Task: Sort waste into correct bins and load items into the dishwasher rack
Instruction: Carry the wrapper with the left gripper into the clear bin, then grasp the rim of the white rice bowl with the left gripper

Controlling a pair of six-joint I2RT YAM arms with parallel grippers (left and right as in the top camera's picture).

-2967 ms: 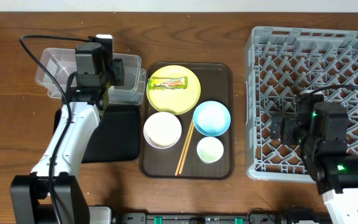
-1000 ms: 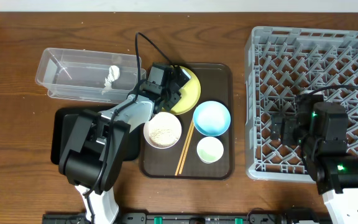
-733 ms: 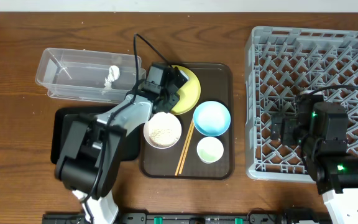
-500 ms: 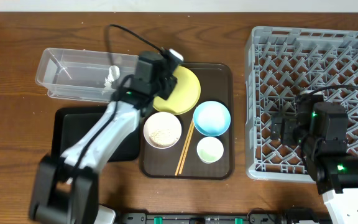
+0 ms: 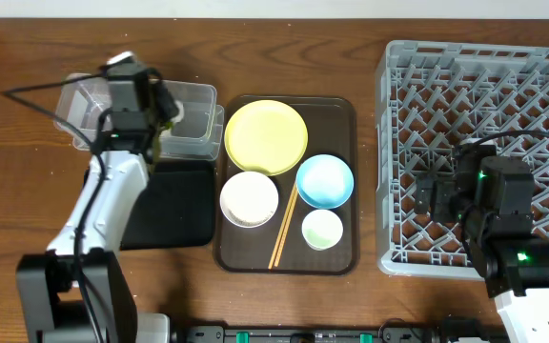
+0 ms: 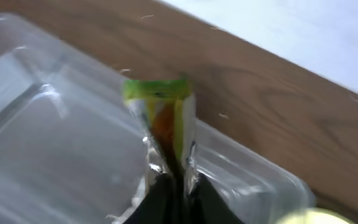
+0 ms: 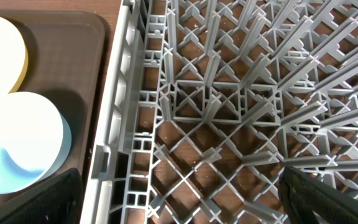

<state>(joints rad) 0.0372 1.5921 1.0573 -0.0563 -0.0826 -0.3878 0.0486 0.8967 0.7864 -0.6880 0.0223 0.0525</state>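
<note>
My left gripper (image 5: 163, 112) is over the clear tub (image 5: 196, 122) at the back left. In the left wrist view it (image 6: 176, 179) is shut on the green-and-orange snack wrapper (image 6: 162, 118), which hangs above the tub (image 6: 48, 137). The arm partly hides the tissue wad. The black tray (image 5: 174, 205) lies in front of the tub. The bare yellow plate (image 5: 266, 136), white bowl (image 5: 249, 198), light-blue bowl (image 5: 324, 181), pale cup (image 5: 321, 229) and chopsticks (image 5: 283, 229) sit on the brown tray (image 5: 336, 110). My right gripper (image 5: 435, 195) is open and empty over the grey rack (image 5: 484, 86).
The rack's left wall (image 7: 120, 124) and upright pegs lie just under the right gripper (image 7: 179, 202). The light-blue bowl (image 7: 23, 149) and yellow plate (image 7: 2, 50) show left of that wall. Bare wooden table (image 5: 27, 191) lies at the far left.
My left gripper has lifted the wrapper off the yellow plate and swung left with it over the clear tub. The plate is now bare. The right arm has not moved.
</note>
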